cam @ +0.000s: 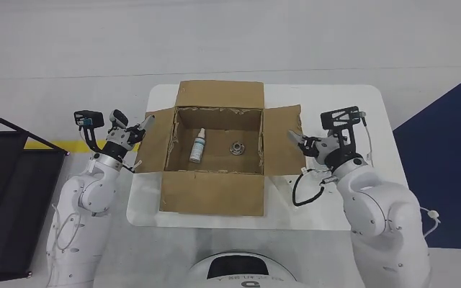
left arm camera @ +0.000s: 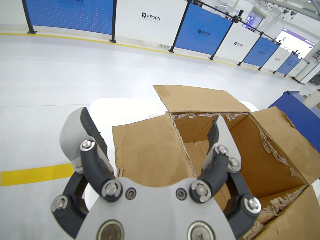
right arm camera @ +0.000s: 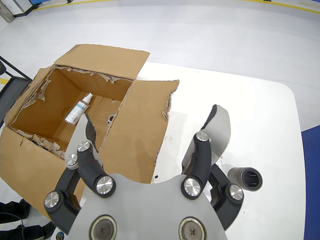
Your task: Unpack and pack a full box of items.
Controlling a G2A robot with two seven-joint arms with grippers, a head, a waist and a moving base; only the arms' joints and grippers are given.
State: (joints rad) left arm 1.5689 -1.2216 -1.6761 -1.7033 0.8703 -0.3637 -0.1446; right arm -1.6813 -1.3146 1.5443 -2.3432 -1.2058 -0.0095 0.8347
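An open cardboard box stands mid-table with all its flaps folded outward. On its floor lie a white spray bottle and a small metal flange part. My left gripper hangs open and empty just outside the box's left flap. At the opposite side, over the edge of the right flap, my right gripper is open and holds nothing. A short metal cylinder lies on the table beside the right gripper.
The white table has bare room to the right of the box and a narrow strip in front of it. A dark rack stands on the floor at the left. A blue panel is at the right.
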